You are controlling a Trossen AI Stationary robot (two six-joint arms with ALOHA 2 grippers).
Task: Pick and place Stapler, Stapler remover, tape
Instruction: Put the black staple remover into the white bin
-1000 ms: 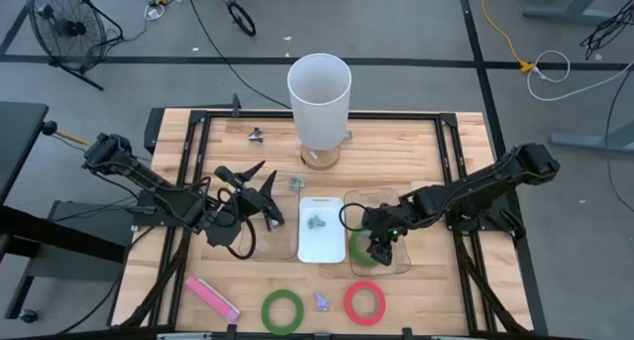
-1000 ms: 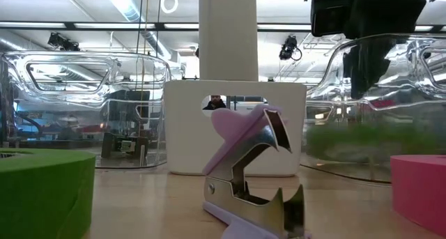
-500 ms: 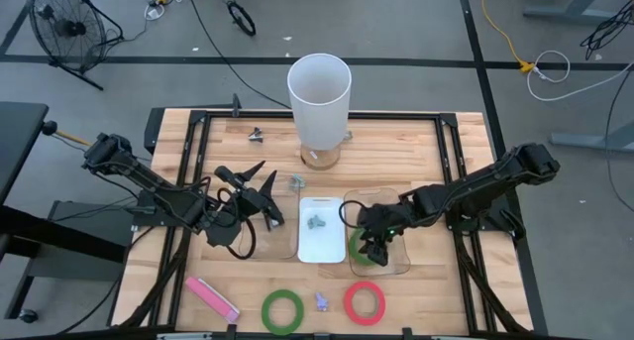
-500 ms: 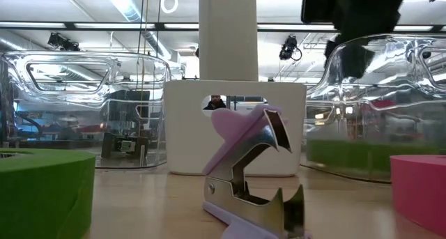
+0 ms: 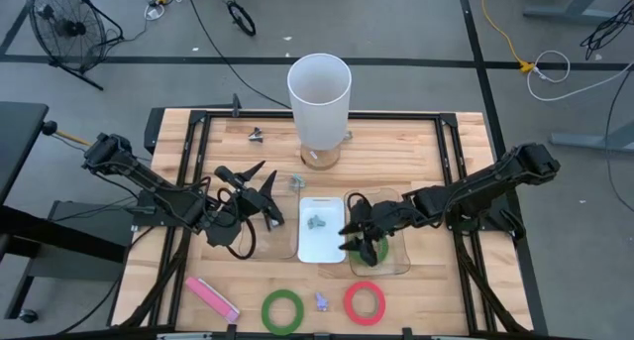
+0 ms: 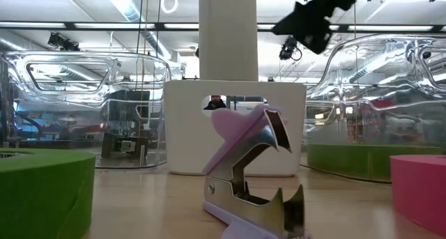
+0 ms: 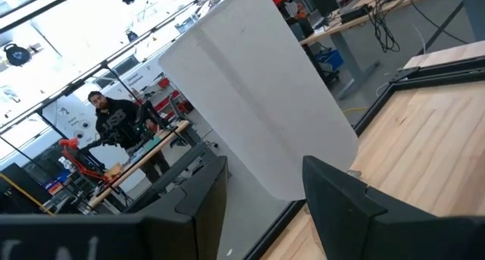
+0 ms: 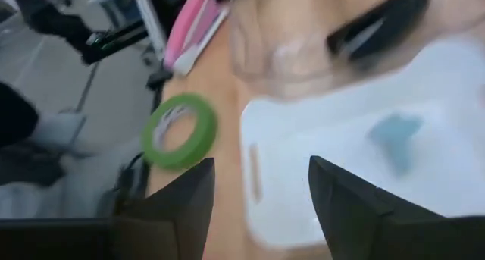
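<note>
Since the right gripper has lifted off, one green tape now lies released.
Left gripper [image 5: 260,193]: waiting, fingers spread, empty.
Stapler [image 5: 211,297]: front left, untouched.
Green tape [image 5: 282,310]: front edge.
Remover [image 5: 322,301]: beside it.
Red tape [image 5: 365,301]: front.
Right gripper [image 5: 354,237]: open, empty, above clear bin [image 5: 399,263]; placed tape [image 5: 377,250] inside.

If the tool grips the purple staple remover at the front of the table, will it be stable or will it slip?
The staple remover is small with smooth, curved metal jaws, so it may slip. It stands on a narrow base, jaws sideways, so a sideways push would probably tip it. It looks rigid and probably light.
</note>
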